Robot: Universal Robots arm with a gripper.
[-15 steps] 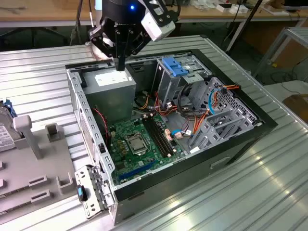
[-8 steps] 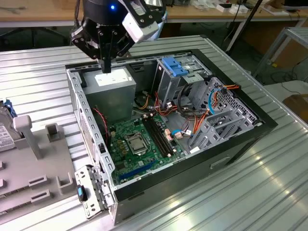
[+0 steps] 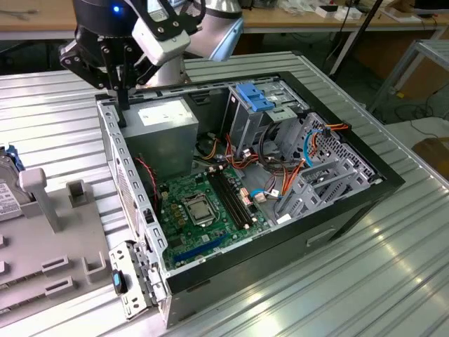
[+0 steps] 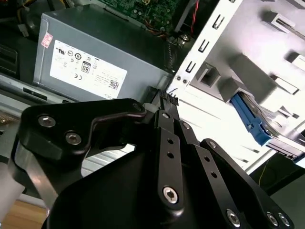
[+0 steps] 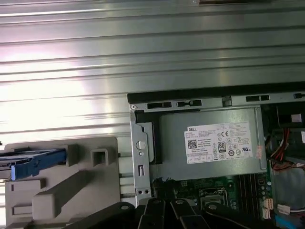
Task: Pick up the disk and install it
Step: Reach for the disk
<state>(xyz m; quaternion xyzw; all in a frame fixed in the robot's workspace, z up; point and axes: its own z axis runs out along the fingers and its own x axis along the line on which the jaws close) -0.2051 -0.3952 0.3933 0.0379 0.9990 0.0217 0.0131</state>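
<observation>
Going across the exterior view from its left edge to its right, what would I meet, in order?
disk → grey holder → claw → power-supply box → blue latch → grey drive cage

Arm (image 3: 219,28): silver tubular joint, pale blue end cap. Wrist housing (image 3: 95,31): black, with one blue indicator light (image 3: 116,9); white-grey camera block (image 3: 163,36) alongside. Claw (image 4: 164,98): matte black linkage bars, narrow fingers (image 4: 167,138), silver hex-socket screws (image 4: 170,194) at pivots.
</observation>
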